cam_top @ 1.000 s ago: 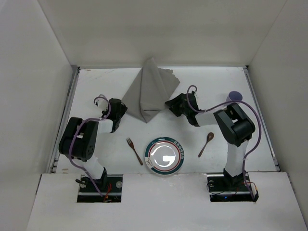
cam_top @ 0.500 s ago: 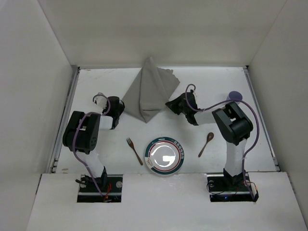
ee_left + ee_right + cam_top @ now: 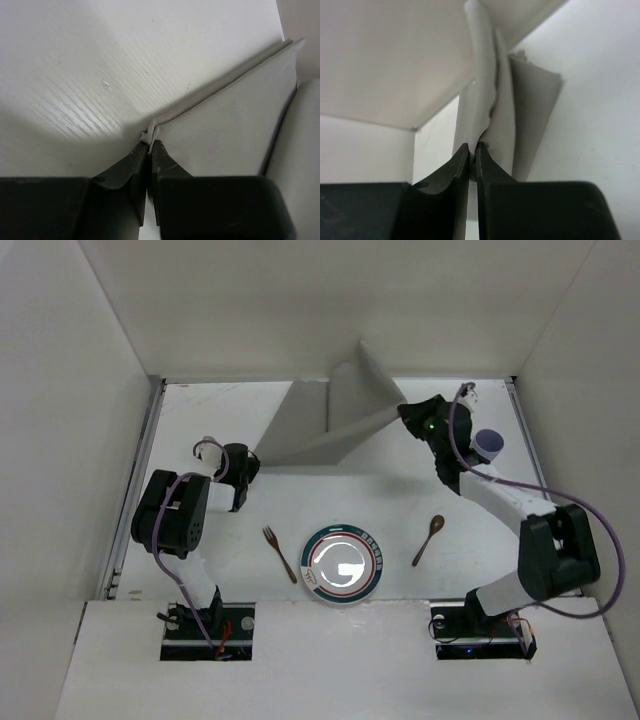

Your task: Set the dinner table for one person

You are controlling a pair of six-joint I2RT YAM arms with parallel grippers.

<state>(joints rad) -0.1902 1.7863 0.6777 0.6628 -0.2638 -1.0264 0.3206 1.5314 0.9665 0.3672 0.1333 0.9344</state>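
The worktop (image 3: 470,565), white with thin metal side edges, filled the enclosure from the arm bases at the near edge to the back wall, and every item lay on or above it. Nearest the bases sat a round plate (image 3: 343,566) with a dark green and red rim, roughly midway between the two arms. A brown fork (image 3: 279,552) lay just left of the plate, angled, apart from it. A brown spoon (image 3: 430,539) lay to the plate's right, a little farther off, its bowl toward the far side.

Beyond the fork, the left claw (image 3: 248,464) was low over the worktop, and its wrist camera showed the jaws closed tight on the near-left corner of the grey cloth napkin (image 3: 320,430), the folded layers pinched at the fingertips. The napkin ran from that corner across and away to the right, pulled into a broad sloping sheet with one flap standing up toward the back wall.

At the far right, the right claw (image 3: 405,413) was raised above the worktop with its jaws clamped on a bunched edge of the napkin, the fabric hanging in folds from the tips in its wrist view. A purple cup (image 3: 489,445) stood upright just beside that arm's wrist, near the right edge.
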